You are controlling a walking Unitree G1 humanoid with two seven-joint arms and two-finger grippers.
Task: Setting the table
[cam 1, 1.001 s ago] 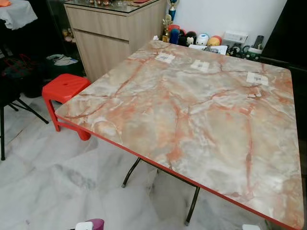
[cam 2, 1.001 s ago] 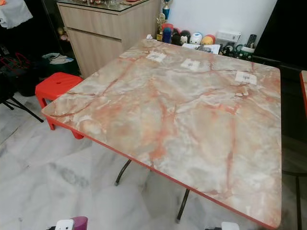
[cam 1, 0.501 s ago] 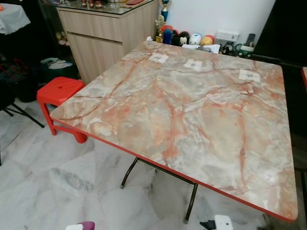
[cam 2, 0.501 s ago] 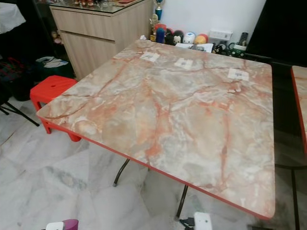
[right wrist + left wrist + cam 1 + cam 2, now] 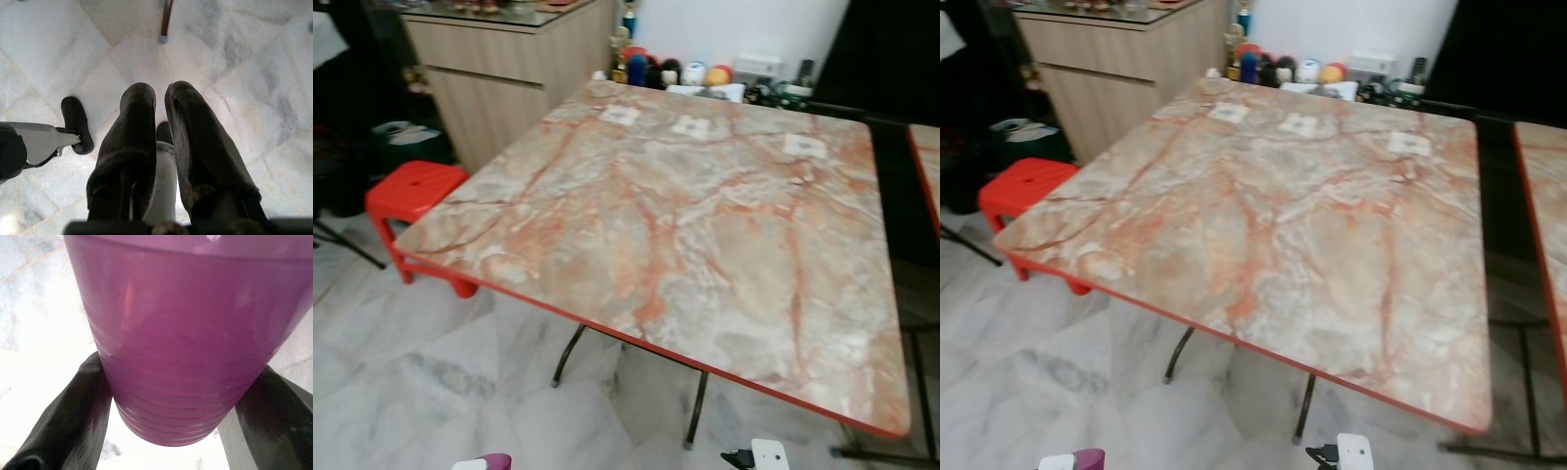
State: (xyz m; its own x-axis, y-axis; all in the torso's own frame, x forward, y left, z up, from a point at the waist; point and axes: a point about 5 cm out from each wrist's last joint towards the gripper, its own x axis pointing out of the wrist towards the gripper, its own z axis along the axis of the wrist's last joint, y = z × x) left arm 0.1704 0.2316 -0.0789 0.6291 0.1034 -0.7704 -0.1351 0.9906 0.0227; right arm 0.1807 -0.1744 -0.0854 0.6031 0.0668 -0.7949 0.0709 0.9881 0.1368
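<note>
Fingers (image 5: 73, 416) of the left gripper (image 5: 171, 421) press against opposite sides of a purple cup (image 5: 190, 333), clamping it low on its body so the open rim stays up for carrying. The cup is translucent plastic, smooth and glossy, tapering toward a base ringed with fine ridges, which probably helps the black rubbery pads keep hold. From the head cameras its rim (image 5: 494, 460) shows low in front of the robot, over the floor and well short of the table, so it has yet to be set down.

The right gripper (image 5: 159, 142) hangs with its two long black fingers brought nearly together, only a thin gap between them, and I see nothing held there; it points down at the floor, idle while the left does the carrying.

Beyond them lies a pale marble-patterned tile floor (image 5: 431, 372), polished and veined grey. The tabletop (image 5: 705, 225) ahead is a broad square slab with a pink and orange marble print, a red edge band and thin dark metal legs (image 5: 697, 406); small paper labels (image 5: 691, 126) sit near its far side. A red plastic stool (image 5: 411, 191) is tucked by its left corner, and a wooden cabinet (image 5: 499, 69) stands behind, with what look like small toys (image 5: 695, 73), blurred, along the wall.
</note>
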